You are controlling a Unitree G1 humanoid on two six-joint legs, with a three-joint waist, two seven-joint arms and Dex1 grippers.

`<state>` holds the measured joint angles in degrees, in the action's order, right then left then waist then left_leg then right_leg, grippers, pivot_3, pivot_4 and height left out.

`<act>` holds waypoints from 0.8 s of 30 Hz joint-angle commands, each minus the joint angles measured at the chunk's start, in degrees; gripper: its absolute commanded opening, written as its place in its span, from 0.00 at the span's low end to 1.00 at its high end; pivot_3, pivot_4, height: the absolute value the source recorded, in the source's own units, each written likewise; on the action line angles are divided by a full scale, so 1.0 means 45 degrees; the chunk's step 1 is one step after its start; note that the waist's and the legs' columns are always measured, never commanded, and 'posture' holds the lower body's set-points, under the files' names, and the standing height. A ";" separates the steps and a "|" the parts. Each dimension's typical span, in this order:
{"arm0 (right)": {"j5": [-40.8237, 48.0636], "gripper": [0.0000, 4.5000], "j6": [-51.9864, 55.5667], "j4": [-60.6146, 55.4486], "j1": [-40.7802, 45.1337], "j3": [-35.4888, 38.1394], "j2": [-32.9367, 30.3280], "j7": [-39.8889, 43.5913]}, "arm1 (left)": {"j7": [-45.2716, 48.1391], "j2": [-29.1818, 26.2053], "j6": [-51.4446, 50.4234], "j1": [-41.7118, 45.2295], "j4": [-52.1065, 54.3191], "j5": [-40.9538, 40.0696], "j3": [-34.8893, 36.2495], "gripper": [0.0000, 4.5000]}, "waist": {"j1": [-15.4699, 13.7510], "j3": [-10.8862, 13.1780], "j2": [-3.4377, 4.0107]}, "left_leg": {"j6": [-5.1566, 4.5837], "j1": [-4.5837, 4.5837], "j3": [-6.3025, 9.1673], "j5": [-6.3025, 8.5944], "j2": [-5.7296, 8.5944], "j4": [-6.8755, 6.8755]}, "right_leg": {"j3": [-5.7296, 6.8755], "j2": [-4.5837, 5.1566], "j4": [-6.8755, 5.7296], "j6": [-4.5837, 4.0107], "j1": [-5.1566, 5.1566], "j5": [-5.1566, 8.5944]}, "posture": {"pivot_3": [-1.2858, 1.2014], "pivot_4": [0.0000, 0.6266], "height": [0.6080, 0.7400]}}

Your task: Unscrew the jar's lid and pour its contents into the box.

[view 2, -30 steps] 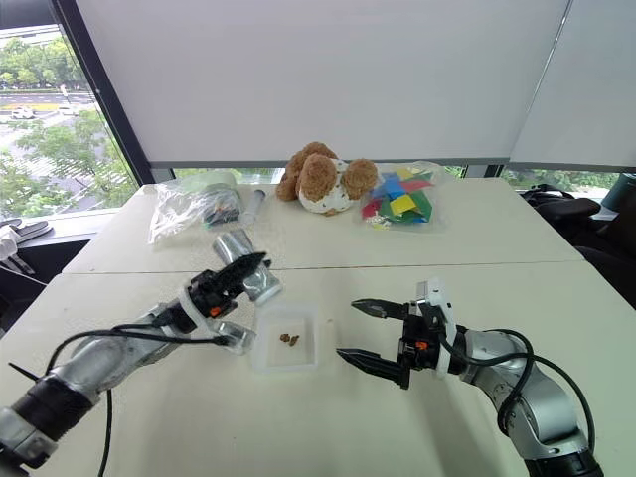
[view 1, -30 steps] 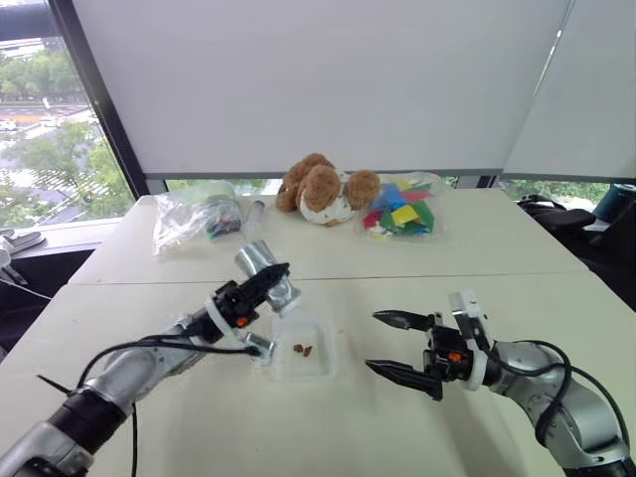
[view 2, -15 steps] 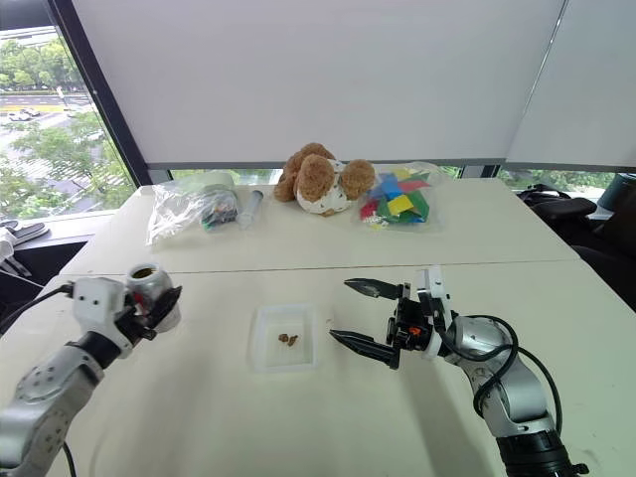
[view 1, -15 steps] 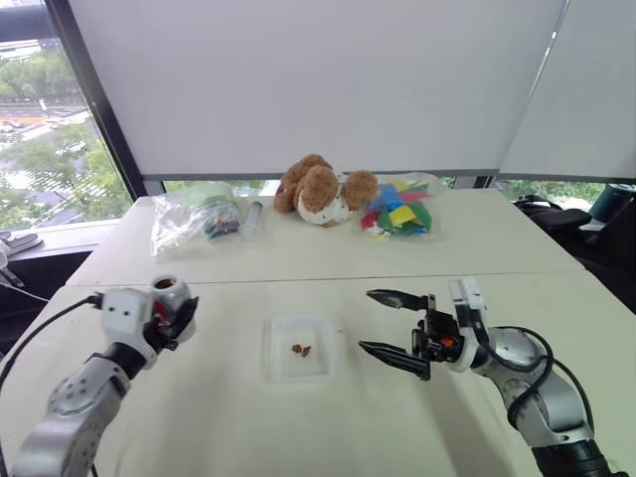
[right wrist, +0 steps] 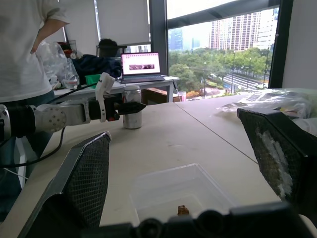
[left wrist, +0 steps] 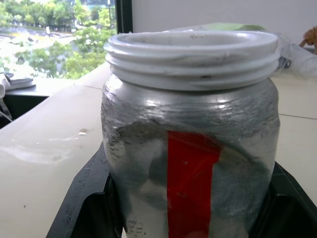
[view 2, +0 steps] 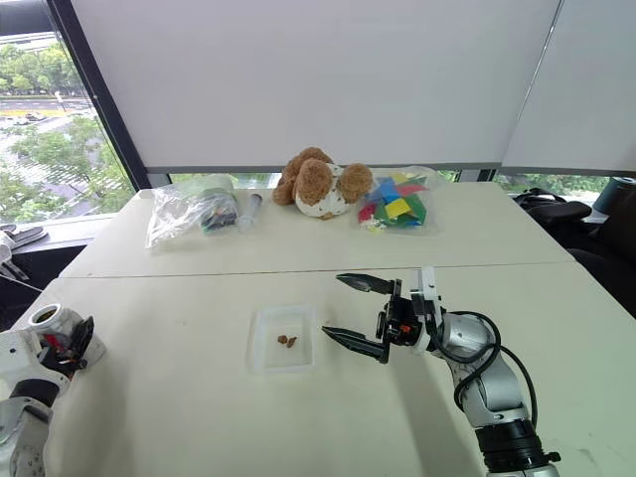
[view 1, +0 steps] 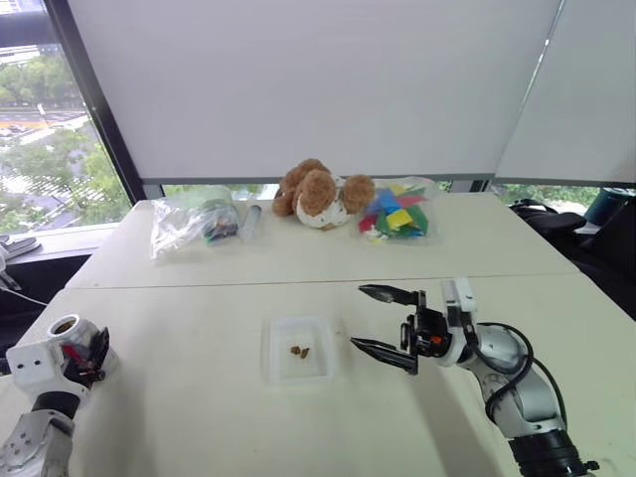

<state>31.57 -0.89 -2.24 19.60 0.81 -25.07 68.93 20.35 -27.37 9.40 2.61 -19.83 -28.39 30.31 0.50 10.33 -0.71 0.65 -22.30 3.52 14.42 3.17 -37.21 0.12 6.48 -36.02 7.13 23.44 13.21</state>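
Note:
The silvery-grey jar (view 1: 65,336) with a red patch (left wrist: 190,183) stands upright at the near left edge of the table. Its threaded white mouth is open. My left gripper (view 1: 85,354) is shut on it, with black fingers (left wrist: 81,201) on either side of its middle. The lid is out of view. The clear box (view 1: 296,350) lies mid-table with the brown contents (view 1: 300,351) inside. My right gripper (view 1: 358,318) hovers open just right of the box, pointing at it, with nothing between its fingers (right wrist: 84,183). The right wrist view looks over the box (right wrist: 171,191) to the far jar (right wrist: 132,115).
Along the far table edge lie a clear bag (view 1: 189,221), a slim grey tube (view 1: 250,220), a brown plush toy (view 1: 320,192) and a bag of coloured blocks (view 1: 397,214). Beyond the table's left side stand a person (right wrist: 22,49) and a laptop (right wrist: 140,65).
My left arm has swung from over the box out to the far left, and the tilted jar now stands upright. The right gripper has edged slightly toward the box, still open.

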 commanded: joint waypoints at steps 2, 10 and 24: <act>0.0135 1.00 -0.0051 -0.0420 0.0068 0.0182 -0.0087 -0.0061 | 0.0393 0.0189 0.0559 -0.0072 -0.0476 0.0180 0.0195 0.60 | 0.0009 -0.0002 0.0003 | 0.0001 0.0000 0.0001 0.0000 -0.0001 0.0002 | 0.0000 0.0001 0.0000 0.0000 0.0001 0.0000 | 0.52 0.24 1.00; 0.0421 1.00 0.0538 -0.0980 -0.0154 0.0452 -0.0669 -0.0065 | 0.0746 0.0070 0.0264 -0.0711 0.0677 0.0058 0.0313 0.99 | 0.0001 -0.0005 -0.0006 | 0.0002 -0.0002 0.0002 0.0002 -0.0003 0.0006 | -0.0001 0.0007 0.0004 -0.0001 0.0003 0.0000 | 0.52 0.24 1.00; 0.1175 1.00 0.1780 -0.2418 -0.2767 0.2509 -0.3230 0.0257 | 0.5130 -0.2498 0.0141 -0.4517 0.1163 0.0414 0.0642 0.99 | -0.0014 -0.0004 -0.0005 | -0.0013 -0.0029 -0.0004 0.0015 -0.0019 0.0037 | 0.0006 0.0058 0.0132 -0.0067 -0.0008 0.0038 | 0.52 0.24 1.00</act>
<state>35.36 7.36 -11.05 7.75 8.91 -37.90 69.11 39.19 -36.62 8.57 -16.23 -15.99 -26.25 31.24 0.44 10.31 -0.73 0.57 -22.45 3.48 14.51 3.09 -37.04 0.14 6.77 -35.32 6.81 23.38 13.39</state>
